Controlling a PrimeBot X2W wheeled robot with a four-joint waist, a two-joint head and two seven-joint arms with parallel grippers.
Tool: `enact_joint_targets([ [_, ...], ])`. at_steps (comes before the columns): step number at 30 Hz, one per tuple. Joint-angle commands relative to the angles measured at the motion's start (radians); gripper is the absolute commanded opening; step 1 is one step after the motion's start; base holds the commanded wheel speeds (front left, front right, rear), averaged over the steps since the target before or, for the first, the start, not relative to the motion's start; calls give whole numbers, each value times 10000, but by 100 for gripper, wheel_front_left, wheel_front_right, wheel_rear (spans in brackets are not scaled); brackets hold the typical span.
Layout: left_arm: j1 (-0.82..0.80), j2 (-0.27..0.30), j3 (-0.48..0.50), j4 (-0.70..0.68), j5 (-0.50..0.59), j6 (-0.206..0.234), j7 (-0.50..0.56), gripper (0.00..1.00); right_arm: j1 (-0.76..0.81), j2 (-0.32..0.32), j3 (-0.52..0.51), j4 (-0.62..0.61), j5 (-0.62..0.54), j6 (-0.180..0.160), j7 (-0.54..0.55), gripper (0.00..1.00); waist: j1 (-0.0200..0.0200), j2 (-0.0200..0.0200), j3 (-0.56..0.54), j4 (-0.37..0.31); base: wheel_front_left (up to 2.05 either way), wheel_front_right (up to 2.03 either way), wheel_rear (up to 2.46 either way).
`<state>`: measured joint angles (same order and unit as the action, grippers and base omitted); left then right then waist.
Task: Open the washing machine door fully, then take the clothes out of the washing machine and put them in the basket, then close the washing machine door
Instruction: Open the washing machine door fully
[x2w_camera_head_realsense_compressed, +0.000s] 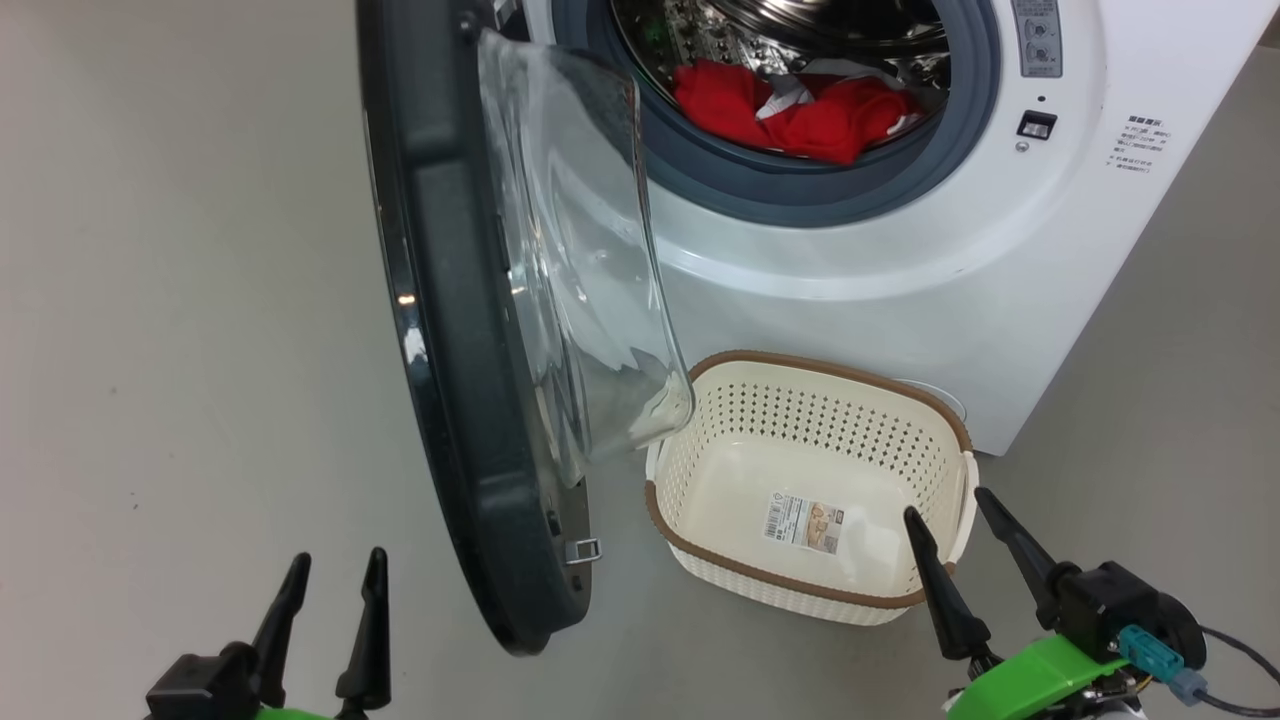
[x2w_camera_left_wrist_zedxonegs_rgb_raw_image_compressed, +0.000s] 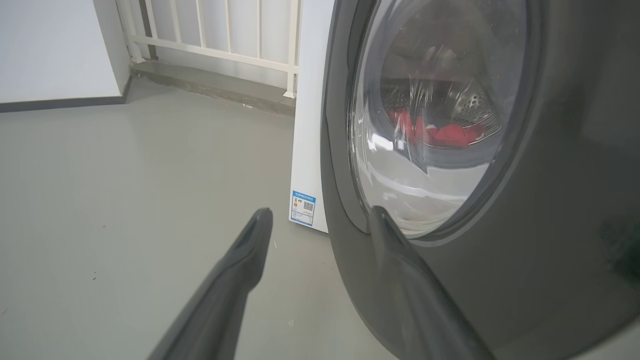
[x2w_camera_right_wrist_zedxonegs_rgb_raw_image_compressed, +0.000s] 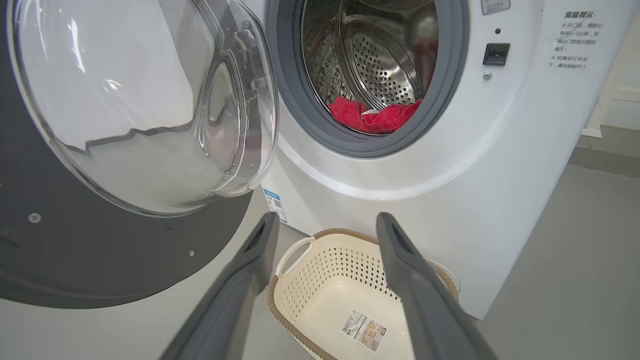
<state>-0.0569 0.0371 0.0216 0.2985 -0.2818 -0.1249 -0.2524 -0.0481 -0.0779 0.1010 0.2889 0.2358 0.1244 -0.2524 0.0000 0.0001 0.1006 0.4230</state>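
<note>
The washing machine (x2w_camera_head_realsense_compressed: 960, 270) stands ahead with its round door (x2w_camera_head_realsense_compressed: 460, 360) swung out toward me, edge-on in the head view. Red clothes (x2w_camera_head_realsense_compressed: 800, 110) with a bit of white lie in the steel drum. The empty cream basket (x2w_camera_head_realsense_compressed: 800, 400) sits on the floor in front of the machine. My left gripper (x2w_camera_head_realsense_compressed: 335, 560) is open, low at the left, just outside the door's outer face (x2w_camera_left_wrist_zedxonegs_rgb_raw_image_compressed: 525, 225). My right gripper (x2w_camera_head_realsense_compressed: 945, 500) is open, over the basket's near right corner, holding nothing. In the right wrist view the clothes (x2w_camera_right_wrist_zedxonegs_rgb_raw_image_compressed: 375, 117) and the basket (x2w_camera_right_wrist_zedxonegs_rgb_raw_image_compressed: 320, 280) lie ahead.
Bare grey floor (x2w_camera_head_realsense_compressed: 170, 350) stretches to the left of the door. A white railing (x2w_camera_left_wrist_zedxonegs_rgb_raw_image_compressed: 225, 45) and a white wall stand behind the machine's left side. A cable (x2w_camera_head_realsense_compressed: 1235, 650) trails from my right wrist.
</note>
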Motion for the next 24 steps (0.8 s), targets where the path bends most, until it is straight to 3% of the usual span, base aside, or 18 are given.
enact_joint_targets([
  [1,-197,131,329,-187,-45,-57,-94,100,36,51,105,-253,-165,63,-93,100,0,-1,16,1,0,0,0],
  [9,-179,131,345,-126,-87,-57,-94,100,146,171,-149,-335,-366,63,-93,100,0,-1,-12,-41,0,0,0],
  [10,-178,131,330,-112,-80,-57,-94,46,138,178,-161,-350,-392,63,-93,100,0,-1,-26,-41,0,0,0],
  [11,-178,131,314,-97,-67,-57,-94,0,135,184,-168,-356,-403,63,-93,100,0,-1,-39,-39,0,0,0],
  [18,-295,131,721,-583,-291,-57,-94,0,161,224,-145,-373,-380,63,-93,100,0,-1,-158,-18,0,0,0],
  [24,-499,131,1147,-2498,-670,95,-94,0,171,240,-144,-410,-376,63,-93,100,0,-1,-181,-7,0,0,0],
])
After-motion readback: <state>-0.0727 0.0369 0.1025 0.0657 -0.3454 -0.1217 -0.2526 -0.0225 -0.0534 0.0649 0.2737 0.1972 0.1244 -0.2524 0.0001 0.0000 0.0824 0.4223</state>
